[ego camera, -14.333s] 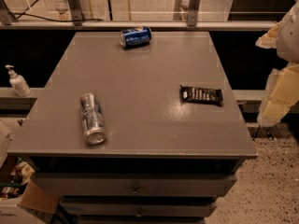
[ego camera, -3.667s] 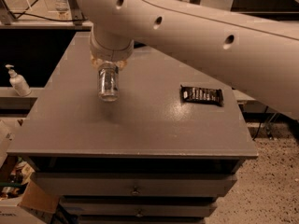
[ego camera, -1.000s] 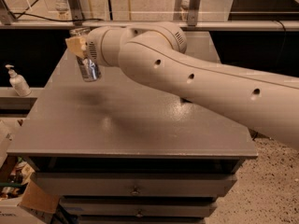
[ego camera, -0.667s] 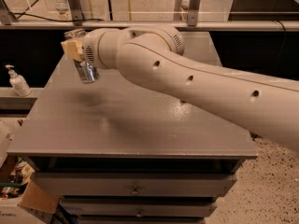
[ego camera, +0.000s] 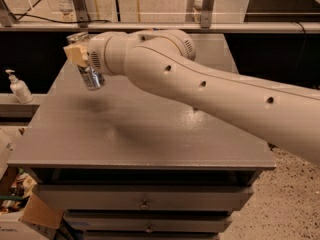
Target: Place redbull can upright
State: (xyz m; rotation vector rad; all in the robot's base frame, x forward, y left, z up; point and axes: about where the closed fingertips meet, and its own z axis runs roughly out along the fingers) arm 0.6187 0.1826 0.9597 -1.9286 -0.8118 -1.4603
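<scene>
Pincer (ego camera: 81,58) shifted left, redbull can (ego camera: 93,79) clamped inside it, slightly tilted

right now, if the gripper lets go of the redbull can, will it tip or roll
Likely to tip: the can is tall and slim, and the gripper holds it tilted, seemingly just above the table. Once down it would probably roll, being a smooth cylinder on a flat top. Its shiny metal may also slip when gripped.

Redbull can (ego camera: 92,75): slim, silver-grey, near upright, slightly tilted; clasped by gripper (ego camera: 82,56) above tabletop (ego camera: 100,134), 10 o'clock area.
</scene>
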